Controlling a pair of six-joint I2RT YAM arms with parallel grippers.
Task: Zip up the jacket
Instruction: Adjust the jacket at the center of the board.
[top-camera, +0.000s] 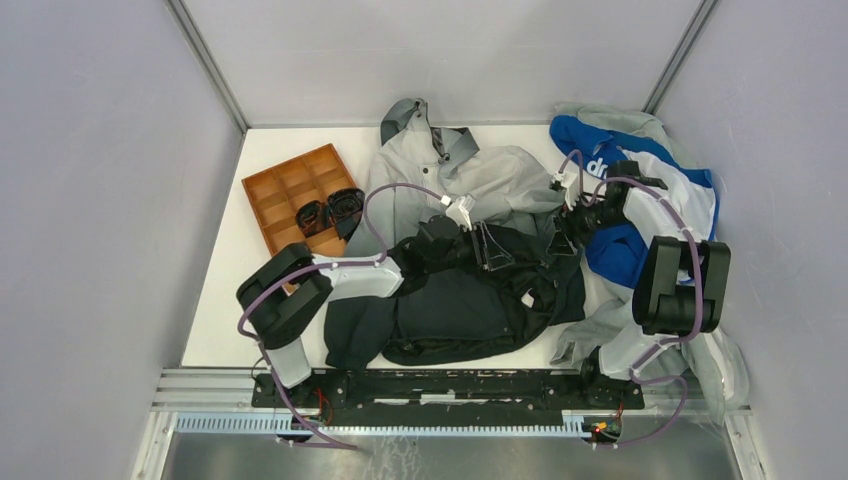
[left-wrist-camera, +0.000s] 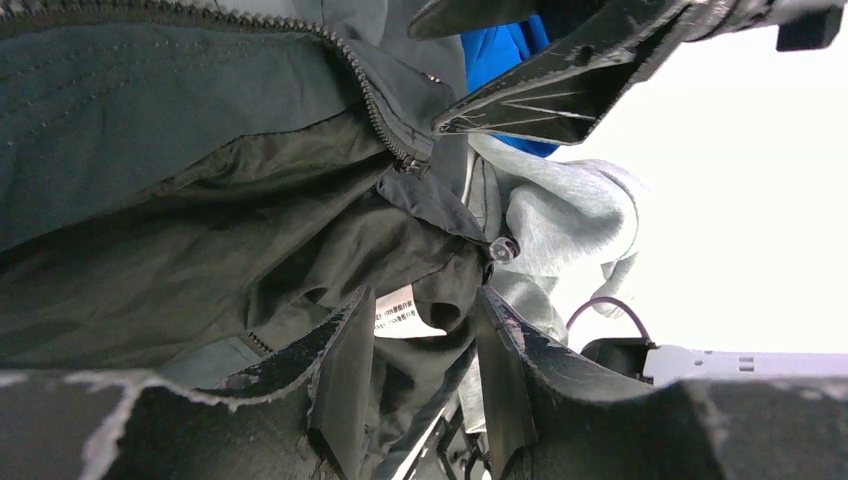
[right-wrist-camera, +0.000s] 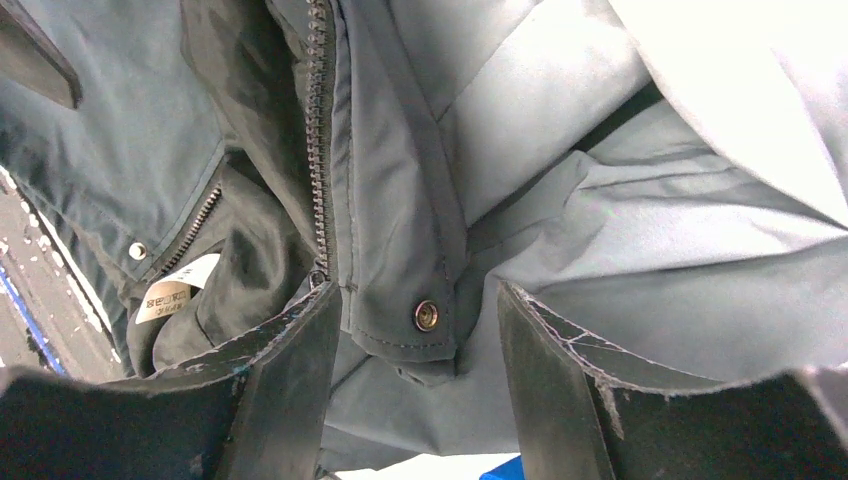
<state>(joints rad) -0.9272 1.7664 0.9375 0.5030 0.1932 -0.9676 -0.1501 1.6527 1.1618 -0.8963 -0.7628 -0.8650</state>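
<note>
over the jacket (top-camera: 455, 305), left gripper (top-camera: 492, 252) reaches rightward, agape.

- Your jacket (top-camera: 460, 290) lies crumpled mid-table, hood (top-camera: 405, 115) toward the far wall, light grey fading to black at the near hem.
- Its zipper (right-wrist-camera: 320, 150) is undone at the bottom, dark lining showing.

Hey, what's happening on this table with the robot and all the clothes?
Two robot arms are working on the jacket, spread across the table. Both are at its dark hem end, where the zipper lies open with the lining and a white label showing. The right pincer is open, its fingers either side of the flap with a snap button. The left pincer is open too, close over the lining. Neither grips anything.
</note>
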